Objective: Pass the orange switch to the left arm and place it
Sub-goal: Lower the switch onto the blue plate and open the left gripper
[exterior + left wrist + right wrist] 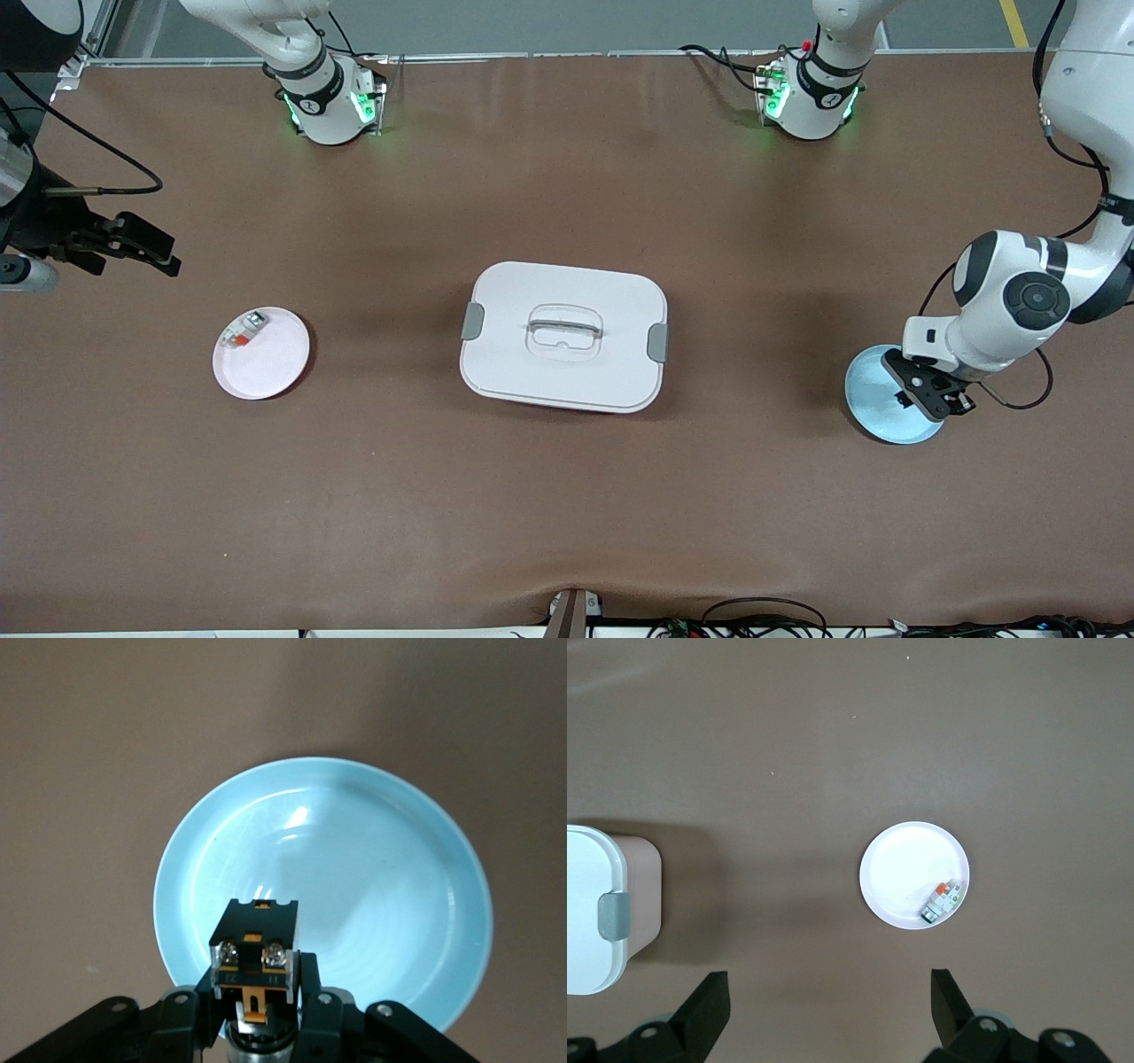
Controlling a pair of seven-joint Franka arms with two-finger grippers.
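1. The orange switch [255, 943] is pinched in your left gripper [257, 992], whose fingers are narrowed tight on its lower end, over the blue plate [399, 868]. That plate lies at 3 o'clock from the box [567, 292] in the front view. With most of the body standing proud of the fingers, a jolt could twist it loose.
2. Travel toward 9 o'clock runs straight at the box. Carry too low and the switch or wrist will likely clip the lid.
3. Your right gripper [831, 992] waits with fingers spread wide above the table, at about 11 o'clock from the white plate [275, 363]. A misaligned handover could drop the switch.
4. The white-grey part [244, 330] sits on that plate; don't mistake it for the switch.
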